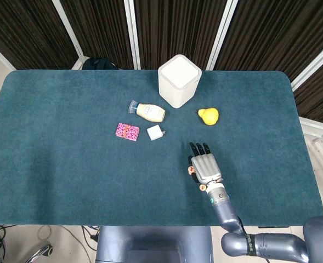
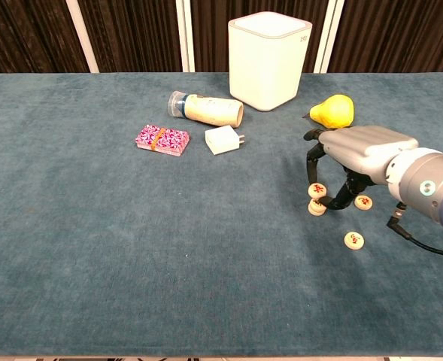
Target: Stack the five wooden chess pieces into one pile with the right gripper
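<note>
So the biggest thing going on was the right robot hand (image 2: 360, 154), reaching in low over the surface (image 2: 93, 248) with its back up and fingers curled downward. It had one wooden chess piece (image 2: 317, 189) pinched at its fingertips, and that piece sat right above two other chess pieces stacked on the cloth — touching or a hair apart, I honestly couldn't tell. My guess is it was held there on purpose, lined up so the pile stays straight. The other fingers weren't wrapped around anything, just bent alongside.

Two more pieces lay flat close by: one disc (image 2: 363, 201) just behind the fingers and another (image 2: 353, 240) a bit nearer the camera, both apart from the pile. That's all five, counting the two stacked below the held piece. In the head view two of them still showed beside the hand. So I'd say the stacking was already under way. The left robot hand didn't show in either view.

Rest of the stuff sat further back, out of the way — a white square container (image 2: 269, 60), a cream bottle (image 2: 206, 110) lying on its side, a yellow pear (image 2: 333, 112), a pink patterned packet (image 2: 162, 140) and a small white plug (image 2: 223, 140).

The surface was a dark teal cloth-covered tabletop, with dark curtains (image 1: 172, 27) and pale uprights behind it.
</note>
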